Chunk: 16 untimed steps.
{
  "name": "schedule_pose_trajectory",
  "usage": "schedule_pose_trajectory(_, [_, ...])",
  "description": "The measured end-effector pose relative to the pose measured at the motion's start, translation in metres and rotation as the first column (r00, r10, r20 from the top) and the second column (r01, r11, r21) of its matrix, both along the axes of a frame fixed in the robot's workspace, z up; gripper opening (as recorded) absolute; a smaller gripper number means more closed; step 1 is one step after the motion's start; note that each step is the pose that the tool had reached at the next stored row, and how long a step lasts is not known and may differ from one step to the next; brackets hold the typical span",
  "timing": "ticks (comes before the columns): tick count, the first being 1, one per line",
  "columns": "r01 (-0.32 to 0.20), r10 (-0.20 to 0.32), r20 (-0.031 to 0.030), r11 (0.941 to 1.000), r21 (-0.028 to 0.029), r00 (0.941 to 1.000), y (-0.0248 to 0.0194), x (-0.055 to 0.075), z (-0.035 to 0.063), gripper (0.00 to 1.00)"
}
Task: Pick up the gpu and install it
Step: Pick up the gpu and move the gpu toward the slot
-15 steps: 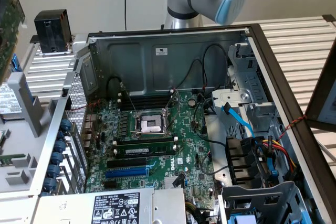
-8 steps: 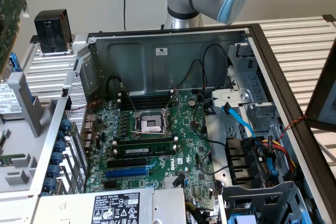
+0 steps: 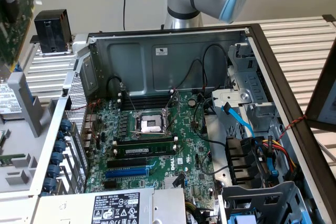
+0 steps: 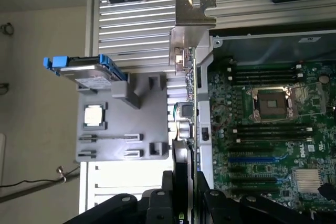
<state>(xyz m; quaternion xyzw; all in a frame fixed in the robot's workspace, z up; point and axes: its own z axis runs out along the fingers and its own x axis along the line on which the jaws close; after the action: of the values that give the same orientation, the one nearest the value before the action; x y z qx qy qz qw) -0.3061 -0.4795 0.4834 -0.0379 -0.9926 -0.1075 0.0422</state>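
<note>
Holds the gpu (image 4: pixel 190 93) in the gripper (image 4: pixel 185 195), closed on the end of the card that carries the black cooler (image 4: pixel 181 171); not empty. Sees the card edge-on from the wrist, as a thin line from the gripper out to the silver bracket (image 4: pixel 193 30) at the far end. Puts the long axis straight away from the gripper.

Finds the same gpu (image 3: pixel 18 24) at the upper left of the exterior view, green face toward the camera. Sits outside the case (image 3: pixel 157 56), higher in the frame than the gray fixture (image 3: pixel 26 114) on the exterior view's left.

Places the motherboard (image 3: pixel 157 145) mid-frame inside the case, with the blue slot (image 3: pixel 127 172) low and left of centre, well apart from the card. Means the target lies toward the exterior view's right and lower in the frame from the held card.

Reads the blue slot (image 4: pixel 255 159) and its neighbours in the wrist view as lying across the card's line, not along it. Probably not lined up yet, though hard to be sure from this angle.

Counts pickup as done and install as not yet done, with no contact with the board. Cannot tell which slot is meant; judges the blue one likeliest by its length.
</note>
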Motion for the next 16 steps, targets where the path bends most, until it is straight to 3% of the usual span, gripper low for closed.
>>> schedule_pose_trajectory(6, [0.0,0.0,-0.0003,1.0,-0.0082,1.0,-0.0003,0.027,0.0,0.27])
schedule_pose_trajectory(16, [0.0,0.0,0.0003,1.0,-0.0089,1.0,-0.0012,0.073,-0.0066,0.27])
